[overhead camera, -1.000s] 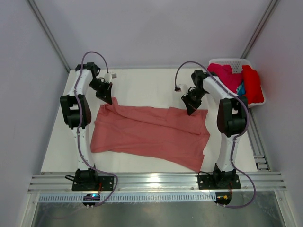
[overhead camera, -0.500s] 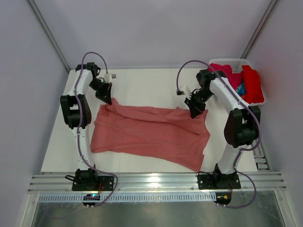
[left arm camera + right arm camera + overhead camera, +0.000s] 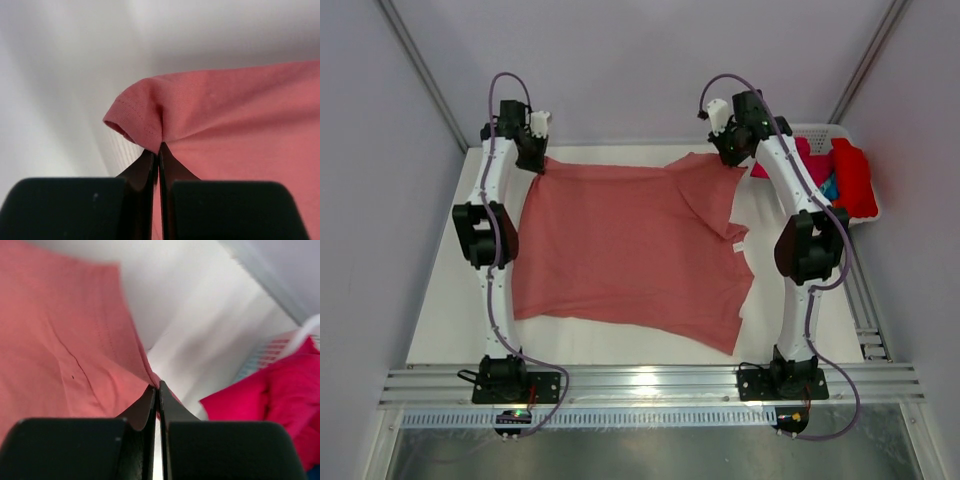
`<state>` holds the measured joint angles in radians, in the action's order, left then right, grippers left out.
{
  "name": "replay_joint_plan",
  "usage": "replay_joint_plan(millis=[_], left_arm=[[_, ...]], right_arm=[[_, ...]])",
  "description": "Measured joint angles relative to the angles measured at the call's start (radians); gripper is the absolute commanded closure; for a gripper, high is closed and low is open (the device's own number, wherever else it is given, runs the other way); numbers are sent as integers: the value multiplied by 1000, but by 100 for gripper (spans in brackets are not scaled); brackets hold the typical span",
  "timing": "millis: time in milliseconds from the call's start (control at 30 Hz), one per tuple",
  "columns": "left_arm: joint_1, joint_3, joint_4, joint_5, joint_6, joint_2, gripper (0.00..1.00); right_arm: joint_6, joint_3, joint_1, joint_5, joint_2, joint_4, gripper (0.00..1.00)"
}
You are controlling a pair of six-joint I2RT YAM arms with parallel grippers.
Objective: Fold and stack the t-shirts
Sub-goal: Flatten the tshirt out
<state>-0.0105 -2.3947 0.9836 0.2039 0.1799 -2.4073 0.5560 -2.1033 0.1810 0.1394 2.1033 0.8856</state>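
1. Salmon shirt (image 3: 620, 245) lies spread on the table (image 3: 450, 320), its far corners pinched by the left gripper (image 3: 532, 155) and right gripper (image 3: 728, 152); red and magenta shirts (image 3: 853, 180) sit in the basket (image 3: 820, 128) far right.
2. Left wrist: jaws pressed together on a hemmed corner.
3. Right wrist: jaws pressed together on the shirt's edge, with the magenta cloth just beyond.
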Motion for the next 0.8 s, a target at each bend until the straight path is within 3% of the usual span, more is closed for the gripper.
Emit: replay_joint_plan(millis=[333,800], left_arm=[[13,-8,-253,-186,-17,35,100],[24,-29,-431,-240,-32,154,100]], right_arm=[[-71,-49,3,-209,2,-218,97],[-63,-204,14,-344,-11,-333,97]])
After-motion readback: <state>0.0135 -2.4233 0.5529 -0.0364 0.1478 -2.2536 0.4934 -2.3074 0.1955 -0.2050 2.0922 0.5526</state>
